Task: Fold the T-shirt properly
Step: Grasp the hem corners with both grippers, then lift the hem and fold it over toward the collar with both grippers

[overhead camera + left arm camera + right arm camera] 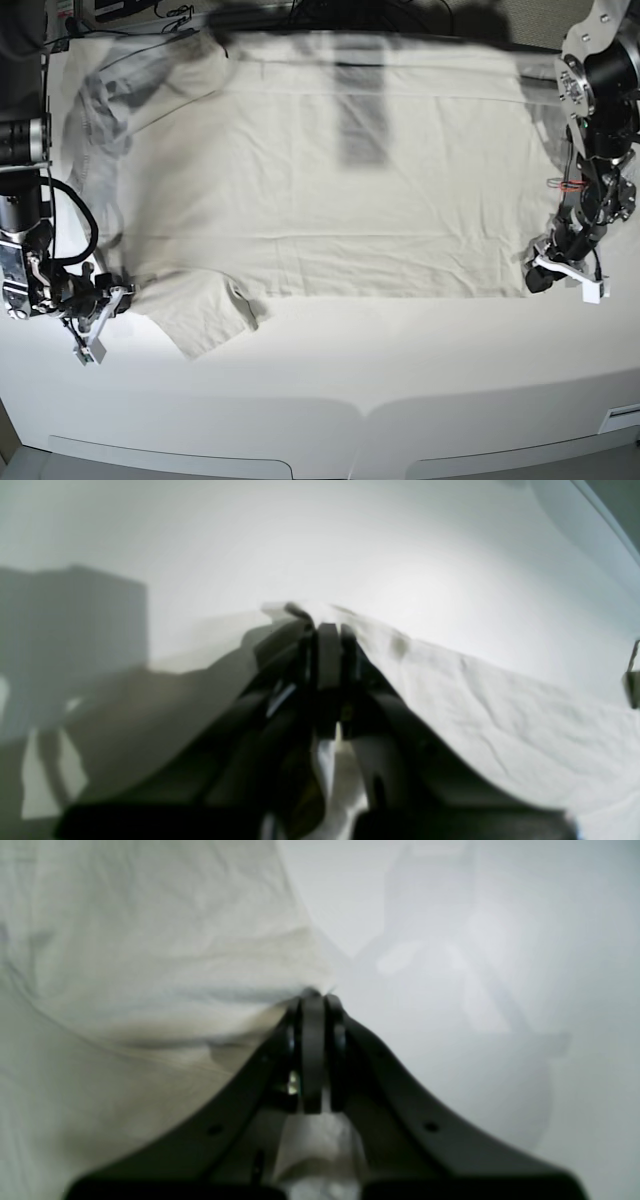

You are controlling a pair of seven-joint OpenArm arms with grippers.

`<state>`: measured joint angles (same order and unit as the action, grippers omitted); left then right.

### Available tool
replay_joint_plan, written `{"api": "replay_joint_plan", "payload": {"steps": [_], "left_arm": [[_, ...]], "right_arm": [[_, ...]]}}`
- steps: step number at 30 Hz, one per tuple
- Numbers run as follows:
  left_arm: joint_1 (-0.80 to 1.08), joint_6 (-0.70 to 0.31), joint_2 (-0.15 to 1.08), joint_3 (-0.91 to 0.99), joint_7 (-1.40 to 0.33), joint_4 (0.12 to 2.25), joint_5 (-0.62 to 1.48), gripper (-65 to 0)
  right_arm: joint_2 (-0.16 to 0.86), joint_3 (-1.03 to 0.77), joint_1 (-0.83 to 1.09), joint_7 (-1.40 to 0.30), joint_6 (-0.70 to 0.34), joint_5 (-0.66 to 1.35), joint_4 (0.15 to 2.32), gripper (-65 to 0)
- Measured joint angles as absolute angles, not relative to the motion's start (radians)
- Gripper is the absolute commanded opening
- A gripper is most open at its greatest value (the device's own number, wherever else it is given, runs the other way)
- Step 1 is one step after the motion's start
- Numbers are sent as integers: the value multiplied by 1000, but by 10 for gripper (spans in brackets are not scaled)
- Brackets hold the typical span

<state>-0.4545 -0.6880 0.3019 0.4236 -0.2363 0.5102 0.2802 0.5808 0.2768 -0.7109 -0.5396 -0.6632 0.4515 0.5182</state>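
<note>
Nearest the lens, both my jaws are pressed together on cloth. My right gripper [314,992] pinches the T-shirt [330,200] at its near edge by the sleeve; my left gripper [320,622] pinches the near hem corner at the opposite end, fabric draped over one finger. Beyond both grips, the T-shirt lies spread flat, lengthwise across the white counter [350,370], wrinkled, its far edge shadowed.
</note>
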Motion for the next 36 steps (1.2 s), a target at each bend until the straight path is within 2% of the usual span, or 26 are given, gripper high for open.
{"api": "replay_joint_plan", "payload": {"steps": [9, 14, 21, 26, 36], "left_arm": [[-419, -690, 299, 419, -484, 835, 370, -650], [-318, -654, 299, 419, -541, 1056, 379, -650], [-168, -647, 304, 420, -553, 1251, 376, -650], [-90, -636, 343, 419, -550, 1283, 387, -650], [35, -637, 397, 418, -501, 1283, 534, -650]], "right_arm": [[665, 279, -680, -633, -685, 608, 650, -650], [724, 284, -528, -641, -678, 726, 849, -650], [838, 283, -319, -631, -605, 866, 1094, -650], [869, 237, -164, -644, -546, 865, 1199, -650], [860, -78, 158, -638, -542, 867, 1361, -650]]}}
